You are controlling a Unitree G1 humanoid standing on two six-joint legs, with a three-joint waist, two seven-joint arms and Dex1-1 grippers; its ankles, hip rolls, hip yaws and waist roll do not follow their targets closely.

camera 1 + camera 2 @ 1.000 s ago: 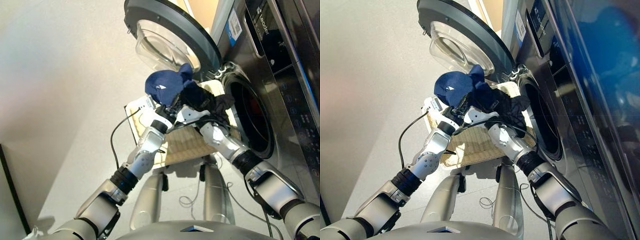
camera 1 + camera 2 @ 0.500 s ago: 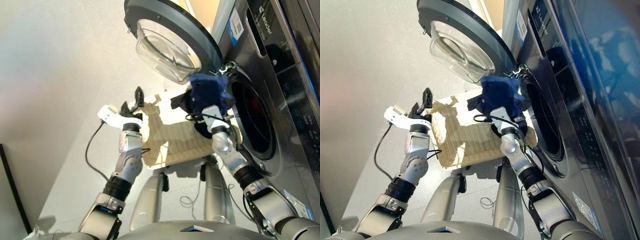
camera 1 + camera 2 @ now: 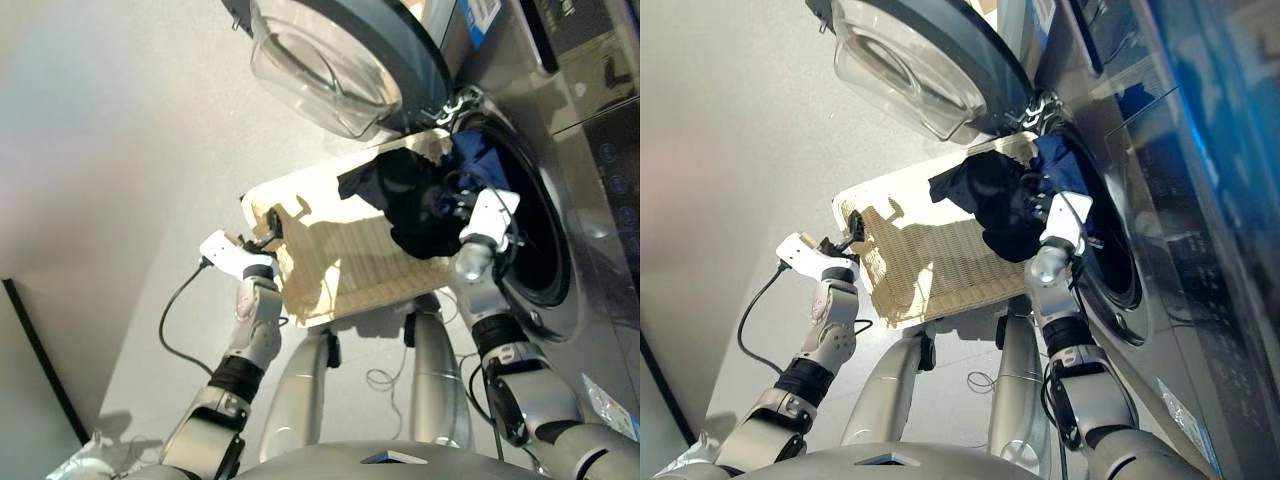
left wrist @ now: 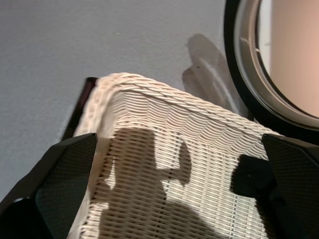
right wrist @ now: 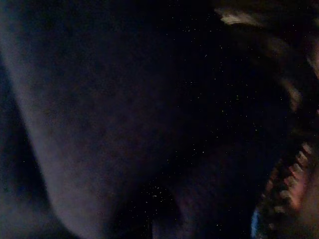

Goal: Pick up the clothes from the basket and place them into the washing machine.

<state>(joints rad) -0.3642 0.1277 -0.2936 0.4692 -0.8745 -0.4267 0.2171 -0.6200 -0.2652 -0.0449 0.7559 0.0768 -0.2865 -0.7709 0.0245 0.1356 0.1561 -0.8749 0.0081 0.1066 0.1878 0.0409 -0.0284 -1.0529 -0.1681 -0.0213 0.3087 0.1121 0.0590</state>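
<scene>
Silver-grey arms, black joints, apparently white wrists, black cable.

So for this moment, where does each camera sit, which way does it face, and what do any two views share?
Left eye, on the head: looks down over both arms at the cream woven basket and dark clothes by the grey washing machine.
Right eye: same scene, both arms again.
Left wrist: faces the basket's corner between two black fingers, round door beyond.
Right wrist: filled by dark cloth.
The basket shows in both eye views and the left wrist view.
</scene>
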